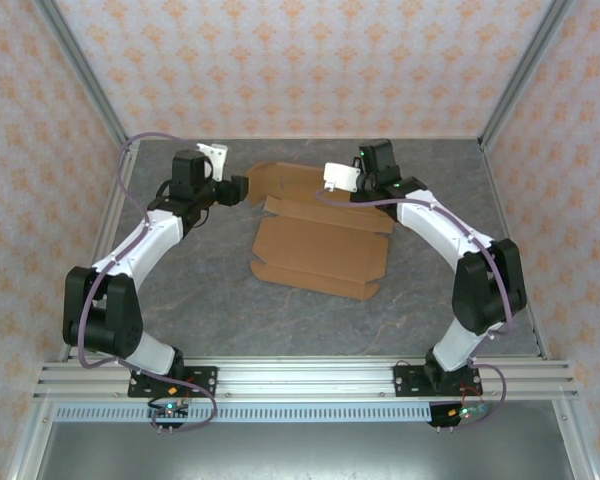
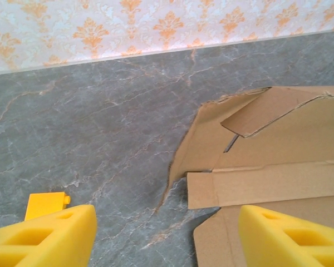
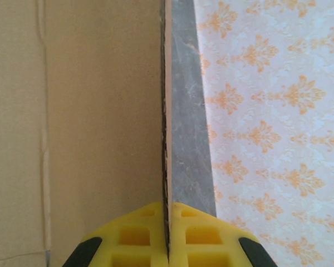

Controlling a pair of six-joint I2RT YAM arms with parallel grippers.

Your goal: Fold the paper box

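Cardboard of the paper box (image 1: 320,245), opened out on the bench (image 1: 180,290) with its far panel raised and its long axis left-right, is pinched at its far edge by the right fingers (image 3: 139,236), with the left fingers (image 2: 50,236) spread wide at its far-left corner.

I can't read any text, label, brand, number or sign in these views. The box (image 1: 320,240) is plain brown card on every face I see. The wallpaper (image 1: 300,60) carries an orange ornament pattern, not letters.
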